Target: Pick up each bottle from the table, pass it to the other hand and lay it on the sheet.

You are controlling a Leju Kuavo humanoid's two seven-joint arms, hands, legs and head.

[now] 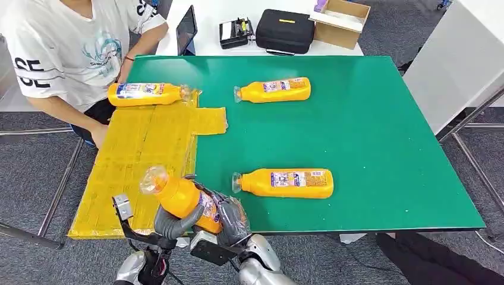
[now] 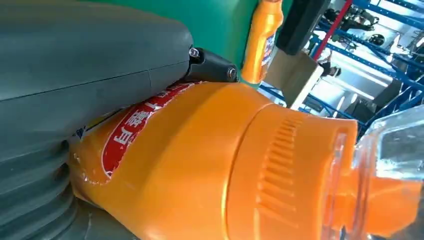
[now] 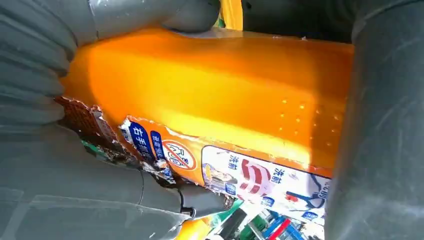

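Both my hands hold one orange bottle (image 1: 185, 200) above the table's near edge, its clear cap (image 1: 153, 179) tilted up and to the left. My left hand (image 1: 172, 222) curls around its middle from below, and my right hand (image 1: 230, 218) wraps its base. Up close, the bottle (image 2: 200, 170) lies against my left hand (image 2: 75, 100). Its label side (image 3: 210, 125) sits in my right hand (image 3: 45, 120). The yellow sheet (image 1: 136, 154) covers the table's left side, with another bottle (image 1: 145, 94) lying at its far end. Two more bottles (image 1: 274, 90) (image 1: 286, 183) lie on the green table (image 1: 380, 130).
A person in a white shirt sits at the far left, one hand (image 1: 98, 134) at the sheet's edge. Behind the green table stand a tablet (image 1: 186, 27), a black case (image 1: 284, 29) and a cardboard box (image 1: 340, 21). A white panel (image 1: 457, 65) stands at the right.
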